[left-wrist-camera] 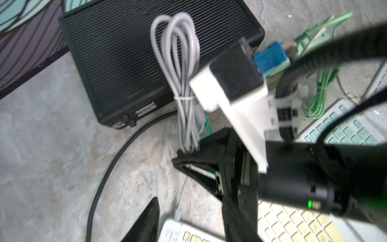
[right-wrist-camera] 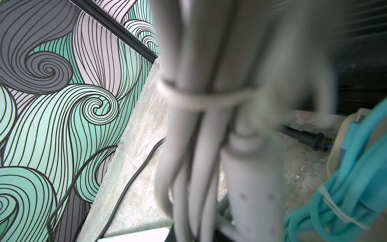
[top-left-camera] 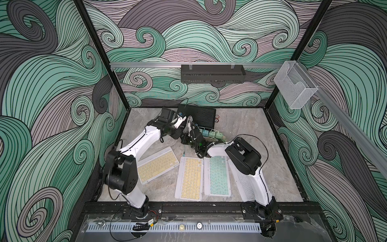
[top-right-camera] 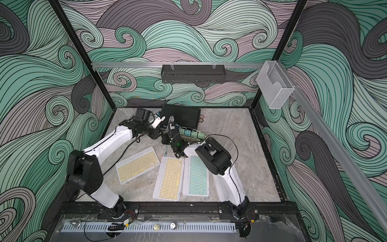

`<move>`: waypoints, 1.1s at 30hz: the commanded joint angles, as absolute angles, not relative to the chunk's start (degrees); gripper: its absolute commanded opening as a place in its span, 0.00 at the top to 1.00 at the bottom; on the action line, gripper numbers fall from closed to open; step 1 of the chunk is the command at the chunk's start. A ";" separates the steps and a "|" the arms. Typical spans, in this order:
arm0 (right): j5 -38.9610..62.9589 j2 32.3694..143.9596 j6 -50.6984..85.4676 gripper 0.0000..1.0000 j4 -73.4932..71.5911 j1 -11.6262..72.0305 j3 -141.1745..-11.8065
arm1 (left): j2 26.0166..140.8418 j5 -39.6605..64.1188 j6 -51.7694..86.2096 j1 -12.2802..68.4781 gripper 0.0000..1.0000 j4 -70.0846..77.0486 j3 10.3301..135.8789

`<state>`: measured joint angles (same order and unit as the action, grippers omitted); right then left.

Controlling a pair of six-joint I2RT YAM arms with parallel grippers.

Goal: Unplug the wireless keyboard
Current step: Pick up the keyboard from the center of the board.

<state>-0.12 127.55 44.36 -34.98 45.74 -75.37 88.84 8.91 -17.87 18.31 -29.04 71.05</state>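
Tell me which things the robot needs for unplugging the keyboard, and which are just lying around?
For the job:
- right pincer, gripping the grey cable bundle
- green power strip
- slanted yellow keyboard, straight yellow keyboard, teal keyboard, white keyboard (I cannot tell which one it means)

Just lying around:
- black box
- clear wall bin
- black rail tray

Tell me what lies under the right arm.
A white keyboard lies beneath it; only a strip of keys shows. The right arm covers the rest, so any cable there is hidden.
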 commanded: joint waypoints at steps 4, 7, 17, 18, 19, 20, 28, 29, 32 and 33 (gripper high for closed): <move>-0.11 125.32 44.47 1.00 -37.29 45.62 -74.71 | 83.86 9.50 -19.31 13.77 0.55 -30.02 67.28; -0.50 124.29 44.25 1.00 -38.00 45.66 -73.38 | 84.10 10.08 -23.23 13.83 0.57 -29.00 63.92; -1.96 122.28 44.73 1.00 -38.37 45.53 -71.46 | 87.37 13.62 -23.46 13.80 0.72 -29.03 64.37; -1.95 122.10 44.82 1.00 -38.56 45.55 -71.37 | 87.62 13.80 -22.17 13.78 0.75 -28.73 64.68; -1.92 121.96 44.90 1.00 -38.70 45.53 -71.23 | 87.65 13.89 -20.74 13.73 0.76 -28.11 64.53; -1.91 121.74 44.99 1.00 -38.91 45.53 -71.03 | 87.43 13.89 -18.84 13.78 0.76 -26.91 64.23; -1.68 120.76 45.16 1.00 -40.13 45.42 -69.88 | 83.52 15.25 -17.37 13.80 0.72 -24.92 58.81; -1.64 120.77 45.35 1.00 -40.29 45.44 -69.80 | 83.49 14.76 -18.61 13.80 0.70 -24.08 57.55; -1.53 120.74 45.92 1.00 -40.77 45.44 -69.53 | 85.16 14.09 -21.49 14.25 0.69 -24.58 57.48; -1.50 120.59 45.97 1.00 -40.96 45.44 -69.42 | 85.95 13.79 -21.70 14.24 0.69 -25.11 58.03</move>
<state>-0.19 123.50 45.01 -37.26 45.74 -69.95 84.90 14.02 -18.94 13.80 -24.91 56.88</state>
